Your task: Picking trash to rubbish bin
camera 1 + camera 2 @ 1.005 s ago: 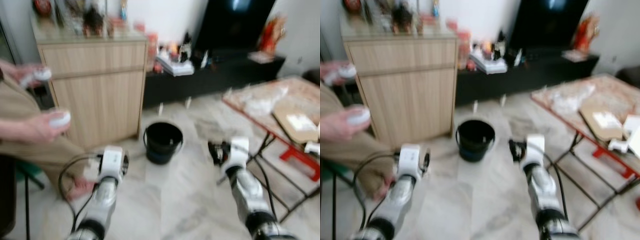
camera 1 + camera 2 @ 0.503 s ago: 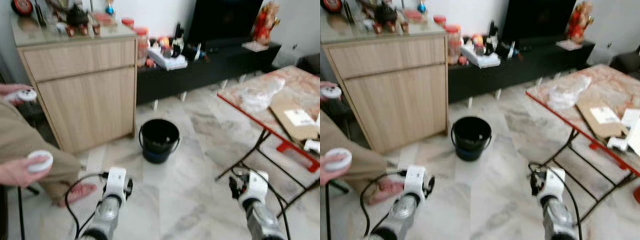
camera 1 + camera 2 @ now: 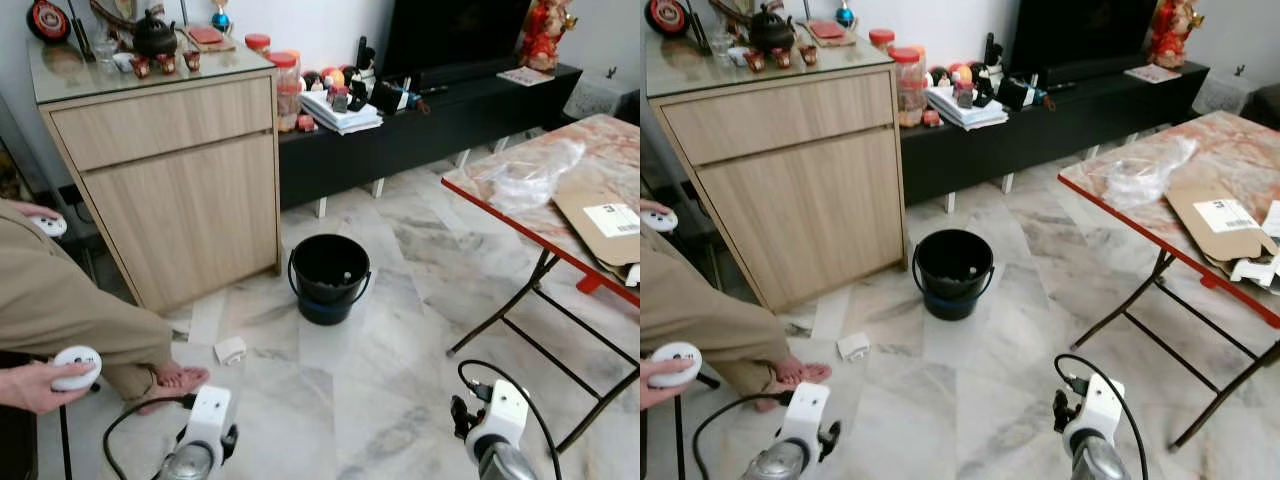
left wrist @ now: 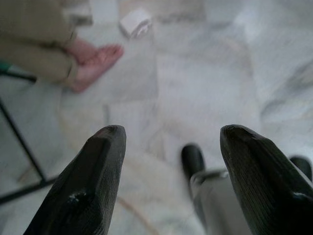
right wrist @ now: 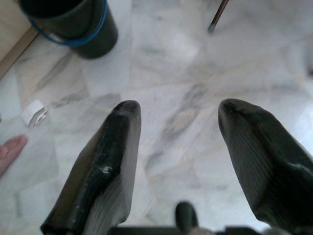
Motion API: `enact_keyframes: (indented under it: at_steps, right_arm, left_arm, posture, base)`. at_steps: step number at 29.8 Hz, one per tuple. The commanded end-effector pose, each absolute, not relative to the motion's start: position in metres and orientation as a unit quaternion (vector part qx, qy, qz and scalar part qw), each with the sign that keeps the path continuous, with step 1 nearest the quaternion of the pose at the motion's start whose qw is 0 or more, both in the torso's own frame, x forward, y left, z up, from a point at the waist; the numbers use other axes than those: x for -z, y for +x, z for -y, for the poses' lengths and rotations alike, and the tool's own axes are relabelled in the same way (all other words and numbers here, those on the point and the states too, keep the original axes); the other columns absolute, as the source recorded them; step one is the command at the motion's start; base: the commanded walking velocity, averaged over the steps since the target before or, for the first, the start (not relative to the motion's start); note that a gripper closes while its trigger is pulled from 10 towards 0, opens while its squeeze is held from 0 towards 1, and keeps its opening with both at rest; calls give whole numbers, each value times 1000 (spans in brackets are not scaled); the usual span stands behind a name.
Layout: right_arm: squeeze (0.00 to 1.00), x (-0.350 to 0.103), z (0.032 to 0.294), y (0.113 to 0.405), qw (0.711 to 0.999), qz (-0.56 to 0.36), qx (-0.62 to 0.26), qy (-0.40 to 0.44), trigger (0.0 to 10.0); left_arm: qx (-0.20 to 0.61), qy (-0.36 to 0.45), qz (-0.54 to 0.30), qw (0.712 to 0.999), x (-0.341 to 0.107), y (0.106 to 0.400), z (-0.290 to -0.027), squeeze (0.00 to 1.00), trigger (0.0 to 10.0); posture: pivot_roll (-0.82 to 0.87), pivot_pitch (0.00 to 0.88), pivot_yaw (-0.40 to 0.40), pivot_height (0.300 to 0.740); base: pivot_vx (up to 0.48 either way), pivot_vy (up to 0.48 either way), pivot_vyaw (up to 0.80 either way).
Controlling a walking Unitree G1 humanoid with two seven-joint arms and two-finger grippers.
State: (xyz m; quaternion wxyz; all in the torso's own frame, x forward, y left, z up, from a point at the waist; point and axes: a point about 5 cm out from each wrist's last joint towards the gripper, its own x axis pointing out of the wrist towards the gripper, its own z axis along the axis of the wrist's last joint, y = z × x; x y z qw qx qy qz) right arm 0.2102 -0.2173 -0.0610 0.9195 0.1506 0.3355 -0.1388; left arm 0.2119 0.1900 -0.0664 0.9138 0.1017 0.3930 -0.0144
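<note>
Dropping low with the view steadying, both arms are hanging; left gripper (image 4: 168, 161) and right gripper (image 5: 176, 161) fingers are spread empty, white trash (image 3: 230, 350) awaiting beside bin (image 3: 329, 279).

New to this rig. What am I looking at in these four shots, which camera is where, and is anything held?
It's a walking humanoid with two silver arms, each ending in two long black fingers. The two wide shots come from a stereo camera on its head, looking down at a marble floor. The left gripper and the right gripper are each seen from a camera on their own wrist, looking along the fingers; both are open and hold nothing.

On the floor: a black bucket serving as the rubbish bin, in front of a wooden cabinet, and a small white piece of trash lying apart from the bucket, on the robot's left, near a person's bare foot. That person sits at the left holding white controllers. A red-edged folding table on the right carries a clear plastic bag and cardboard.
</note>
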Motion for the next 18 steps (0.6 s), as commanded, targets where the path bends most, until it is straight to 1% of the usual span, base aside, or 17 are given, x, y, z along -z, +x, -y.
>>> enact_keyframes:
  at_steps: [1,5,9,17,18]
  right_arm:
    - [0,64,216,206,912,-348,150,159,10000]
    - [0,71,214,197,902,-368,158,163,10000]
    - [0,73,209,193,900,-373,149,170,10000]
    - [0,75,209,191,896,-381,155,170,10000]
    - [0,75,209,191,895,-383,156,170,10000]
  left_arm:
    - [18,109,-411,905,71,205,-188,0,10000]
    - [12,105,-411,906,71,206,-188,0,10000]
    - [10,106,-407,907,69,209,-186,0,10000]
    - [9,109,-408,906,69,211,-185,0,10000]
    - [9,110,-410,906,69,210,-185,0,10000]
  posture:
    - [179,0,-25,740]
    - [183,0,-28,740]
    - [186,0,-40,740]
    - [183,0,-42,740]
    - [184,0,-44,740]
  base:
    - [0,0,0]
    - [0,0,0]
    - [0,0,0]
    - [0,0,0]
    - [0,0,-531]
